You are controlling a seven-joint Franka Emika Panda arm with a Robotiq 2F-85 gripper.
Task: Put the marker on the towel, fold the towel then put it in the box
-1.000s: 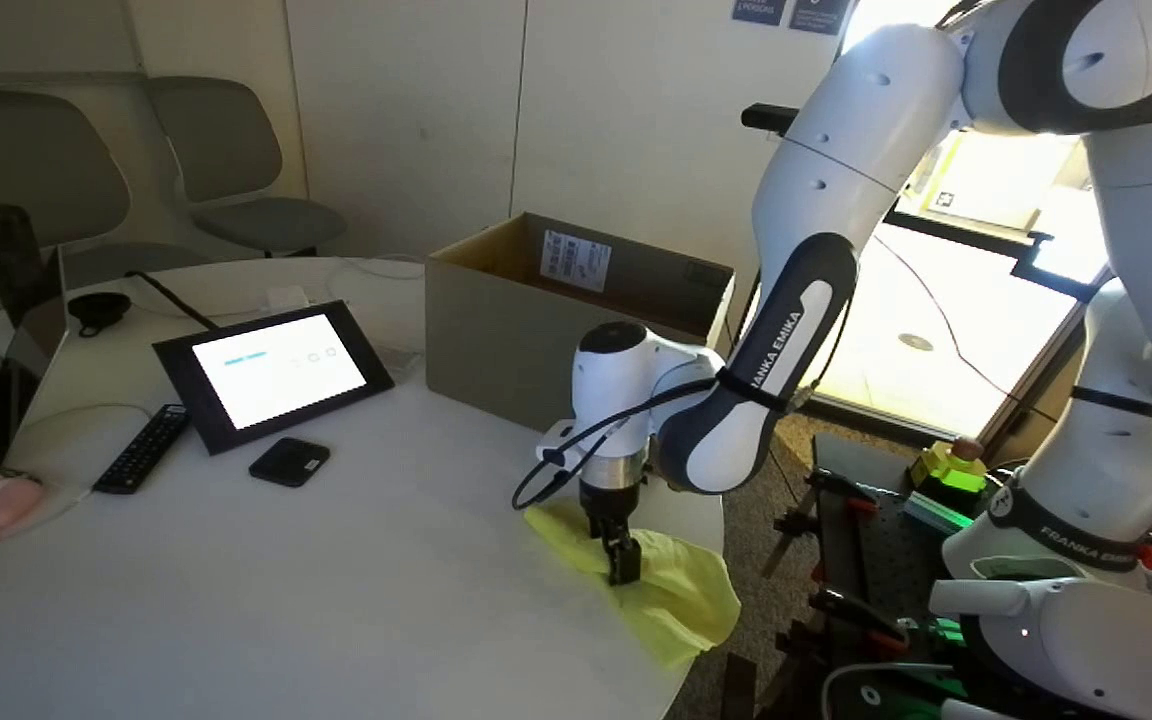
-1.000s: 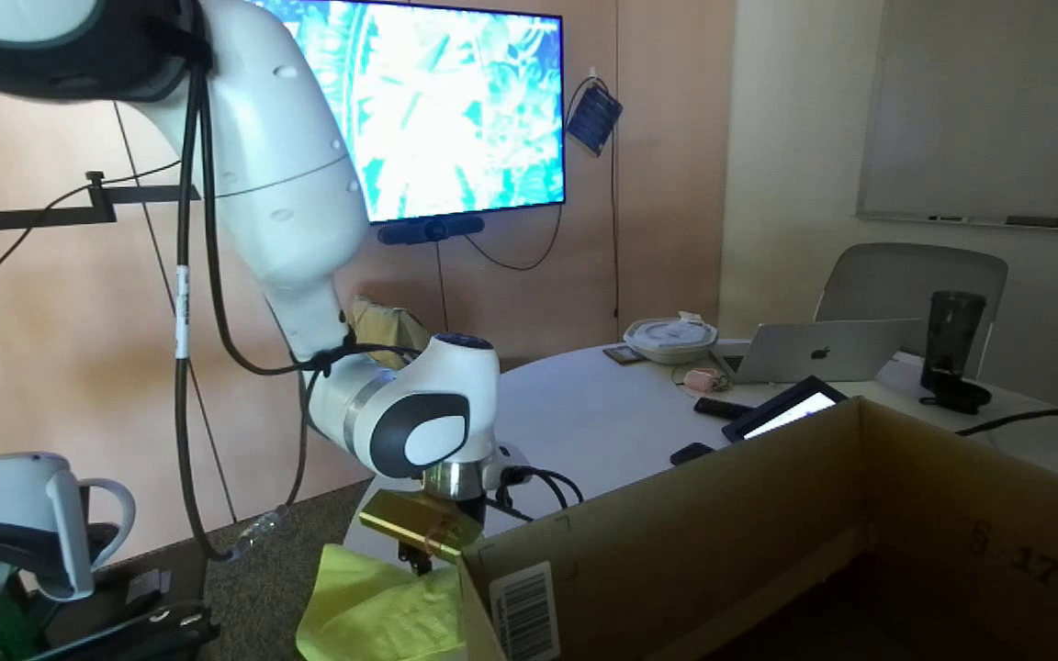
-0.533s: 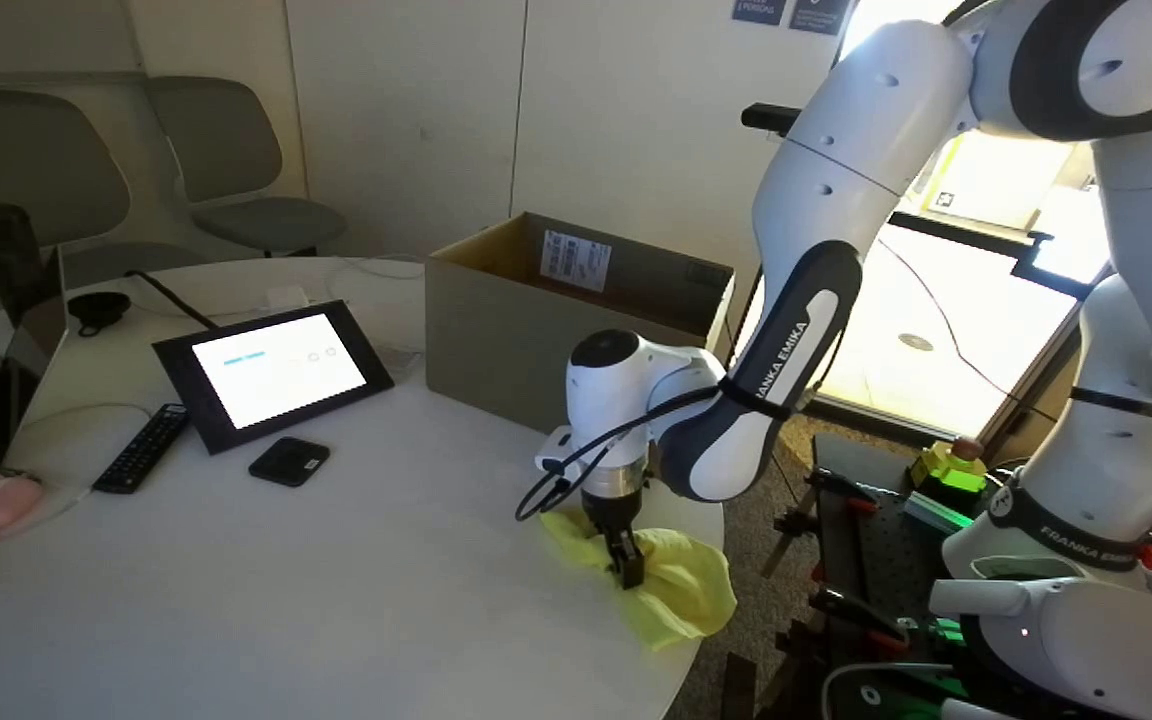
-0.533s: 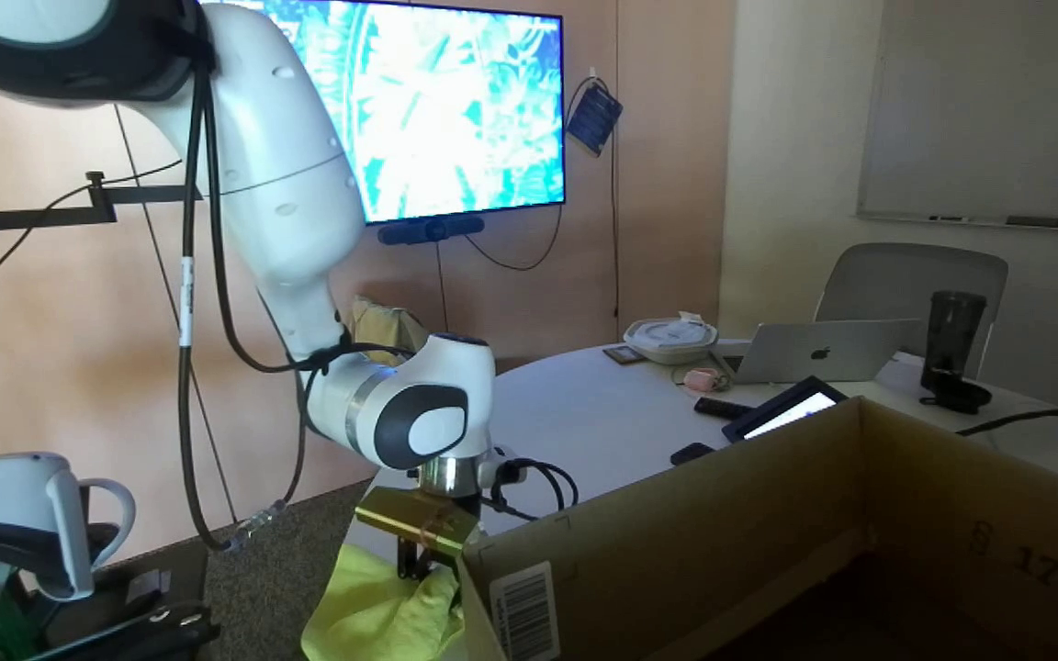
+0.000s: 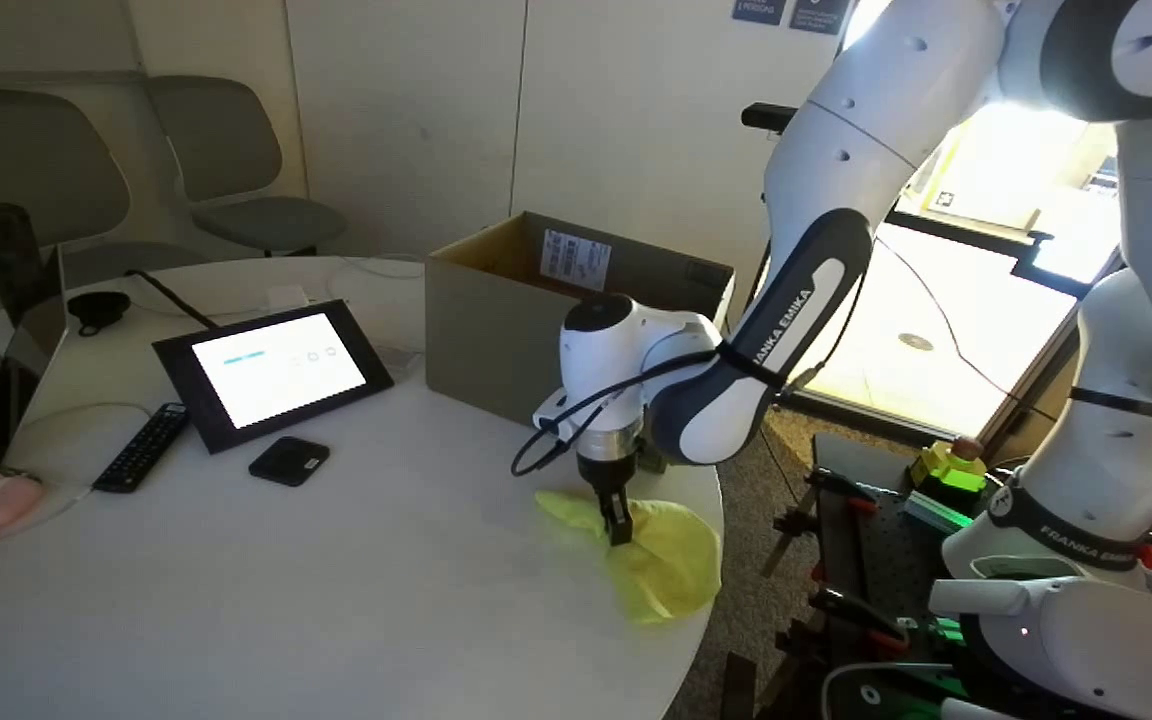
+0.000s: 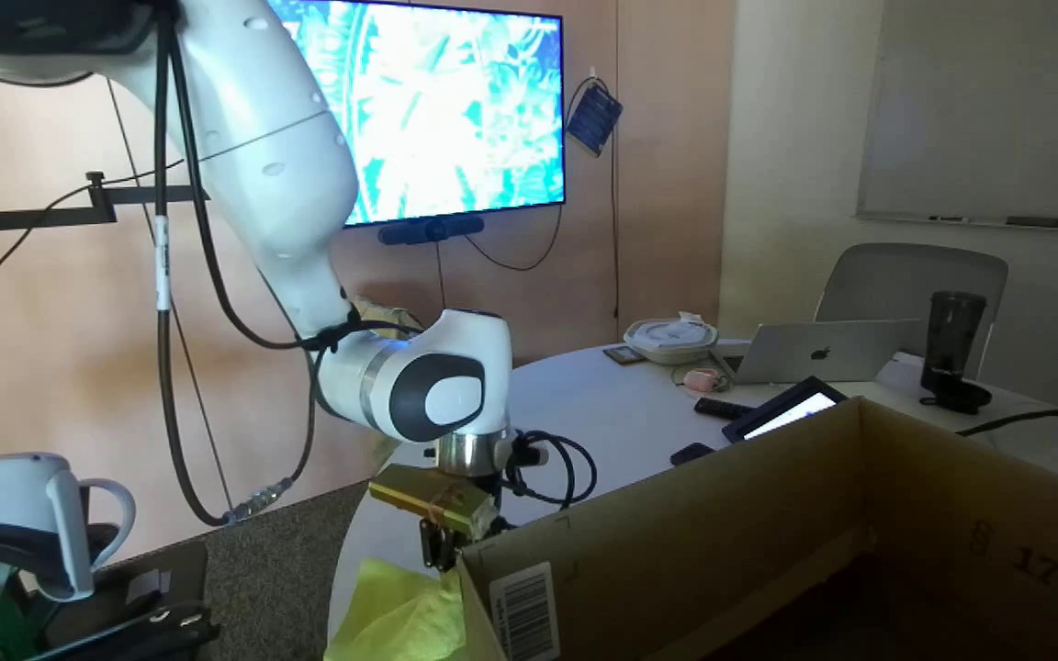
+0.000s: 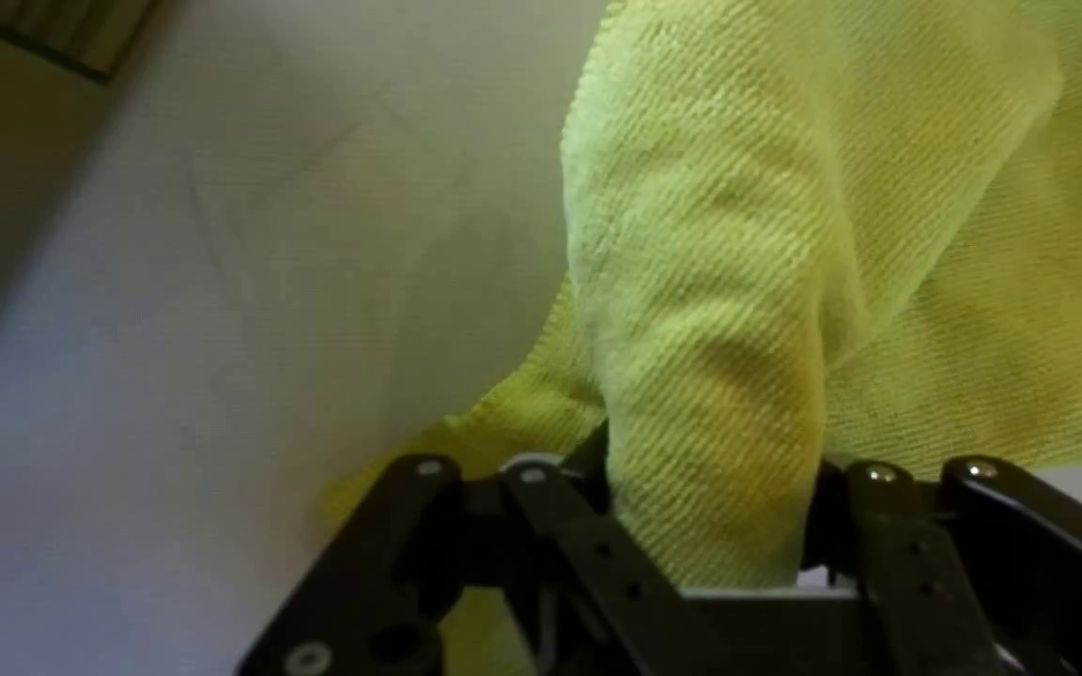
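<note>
Black two-fingered gripper (image 7: 710, 512): pinching a raised fold of the soft yellow-green cloth towel (image 5: 674, 570) | towel: creased, at the right edge of the rounded white table (image 5: 336, 590) in an exterior view | large open-topped brown cardboard box (image 5: 496, 340): standing beyond the towel, far side | long black remote control (image 5: 143, 448): left, well apart

FRANKA EMIKA runs along the robot's forearm (image 5: 786, 325), first letter kinda hidden, and again on the dark base band (image 5: 1066, 530). The cardboard box (image 6: 722, 523) has "176-" printed on an inner wall, plus a faint character before it I can't make out. Apple logo (image 6: 820, 353) on the MacBook (image 6: 864, 347). Blue wall sign (image 5: 758, 10) says PERSONS. Barcode label (image 6: 525, 610), white label (image 5: 574, 260) and tablet (image 5: 279, 370) text: way too small, tbh.
</note>
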